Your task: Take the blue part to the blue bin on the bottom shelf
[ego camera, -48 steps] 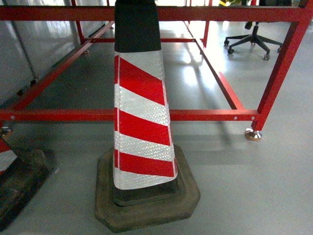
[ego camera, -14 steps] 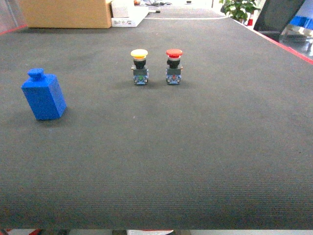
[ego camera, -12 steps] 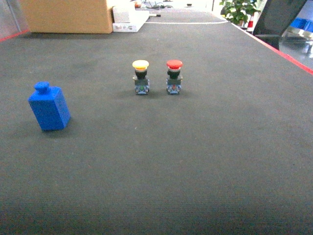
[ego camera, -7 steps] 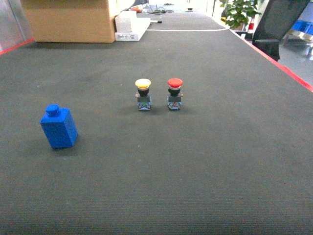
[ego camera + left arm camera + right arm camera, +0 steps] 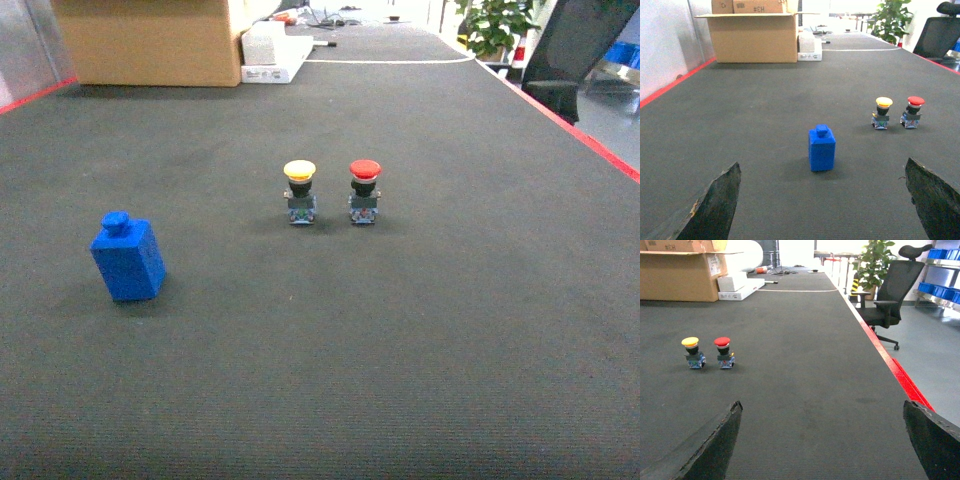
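Observation:
The blue part [image 5: 127, 257] is a small blocky piece with a round stud on top, upright on the dark mat at the left; in the left wrist view the blue part [image 5: 822, 148] stands ahead of the jaws. My left gripper [image 5: 822, 172] is open, its dark fingertips [image 5: 715, 205] spread wide, short of the part and apart from it. My right gripper [image 5: 822, 412] is open too, over bare mat with nothing between its fingers. Neither gripper shows in the head view. Blue bins show at the top right of the right wrist view.
A yellow-capped push-button [image 5: 300, 191] and a red-capped push-button [image 5: 364, 190] stand side by side mid-table. A cardboard box [image 5: 150, 40] and a white box [image 5: 272, 50] sit at the far edge. The table's red right edge [image 5: 902, 377] borders a black office chair [image 5: 890, 297].
The head view rose from the floor, cone and red frame to the table top. Over the last second the part and both buttons have slid down and slightly right in it.

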Robot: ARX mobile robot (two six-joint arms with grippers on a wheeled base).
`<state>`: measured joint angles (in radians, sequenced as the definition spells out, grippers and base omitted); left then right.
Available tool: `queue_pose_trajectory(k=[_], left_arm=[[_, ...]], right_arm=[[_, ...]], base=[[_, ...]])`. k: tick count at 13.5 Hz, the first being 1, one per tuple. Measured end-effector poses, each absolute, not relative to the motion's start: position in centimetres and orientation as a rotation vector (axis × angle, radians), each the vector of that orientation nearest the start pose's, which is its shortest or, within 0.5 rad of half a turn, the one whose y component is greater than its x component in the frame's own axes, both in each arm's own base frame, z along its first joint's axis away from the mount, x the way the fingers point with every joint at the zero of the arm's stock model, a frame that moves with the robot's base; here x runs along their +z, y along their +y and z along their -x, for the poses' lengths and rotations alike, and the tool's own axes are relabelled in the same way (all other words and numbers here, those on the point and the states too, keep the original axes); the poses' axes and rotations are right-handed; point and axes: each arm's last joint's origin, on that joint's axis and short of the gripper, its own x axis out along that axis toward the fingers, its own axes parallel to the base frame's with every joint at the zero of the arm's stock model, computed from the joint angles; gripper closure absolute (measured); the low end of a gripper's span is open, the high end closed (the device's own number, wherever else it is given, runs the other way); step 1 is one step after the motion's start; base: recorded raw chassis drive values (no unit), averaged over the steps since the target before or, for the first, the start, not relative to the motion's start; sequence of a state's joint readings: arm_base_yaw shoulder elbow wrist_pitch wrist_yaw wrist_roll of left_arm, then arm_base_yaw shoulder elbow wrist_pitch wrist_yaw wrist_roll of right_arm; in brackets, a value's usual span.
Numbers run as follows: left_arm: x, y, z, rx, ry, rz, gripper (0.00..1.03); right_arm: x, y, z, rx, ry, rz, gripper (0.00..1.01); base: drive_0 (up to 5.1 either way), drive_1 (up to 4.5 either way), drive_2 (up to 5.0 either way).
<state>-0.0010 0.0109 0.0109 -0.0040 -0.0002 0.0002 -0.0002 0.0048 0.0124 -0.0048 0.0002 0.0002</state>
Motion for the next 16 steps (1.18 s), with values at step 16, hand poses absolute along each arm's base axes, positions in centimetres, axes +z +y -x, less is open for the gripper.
queue_pose_trajectory(k=[16], left_arm=[[15.0, -3.1, -25.0, 0.159, 0.209, -0.031, 0.05]], right_arm=[[16.7, 0.0, -9.7, 0.0, -0.002, 0.0, 0.03]], base=[[0.0, 0.0, 0.0]])
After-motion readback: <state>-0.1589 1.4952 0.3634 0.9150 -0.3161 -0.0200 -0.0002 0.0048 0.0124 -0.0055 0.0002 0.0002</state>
